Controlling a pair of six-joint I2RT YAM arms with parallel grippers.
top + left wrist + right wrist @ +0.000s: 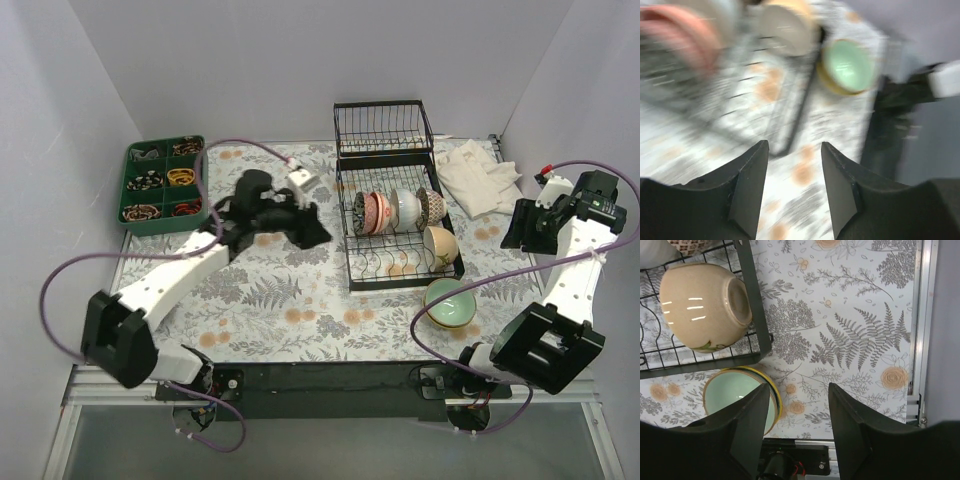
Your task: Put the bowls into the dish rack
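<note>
The black wire dish rack (405,283) stands mid-table, holding a red-orange bowl (376,212), a white bowl (405,208), a brown lattice bowl (430,205) and a cream bowl (440,244) on edge. A pale green bowl (450,303) sits upright on the table just off the rack's near right corner. My left gripper (320,231) hovers left of the rack, open and empty (795,150); its view is blurred. My right gripper (514,234) is right of the rack, open and empty (799,390), above the table beside the green bowl (735,395) and cream bowl (705,305).
A green compartment tray (165,185) with small items sits at the back left. A crumpled white cloth (480,175) lies at the back right. The rack's taller wire basket (383,130) rises at its far end. White walls close in both sides.
</note>
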